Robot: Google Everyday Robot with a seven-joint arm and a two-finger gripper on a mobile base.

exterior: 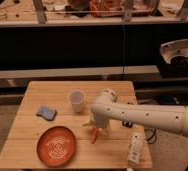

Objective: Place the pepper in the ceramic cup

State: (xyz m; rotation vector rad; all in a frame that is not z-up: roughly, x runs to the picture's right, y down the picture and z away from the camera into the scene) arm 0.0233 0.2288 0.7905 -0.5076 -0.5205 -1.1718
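Note:
The pepper point(94, 135) is a slim orange tapered vegetable lying on the wooden table point(37, 125), right of the orange plate. My gripper point(96, 127) is at the end of the white arm, reaching down right over the pepper's upper end, which it hides. The ceramic cup point(77, 100) is pale and stands upright on the table, up and left of the gripper, apart from it.
A round orange plate point(56, 146) lies at the table's front left. A blue-grey sponge point(46, 112) lies left of the cup. A white bottle-like object point(134, 148) lies near the table's front right edge. A dark shelf runs behind the table.

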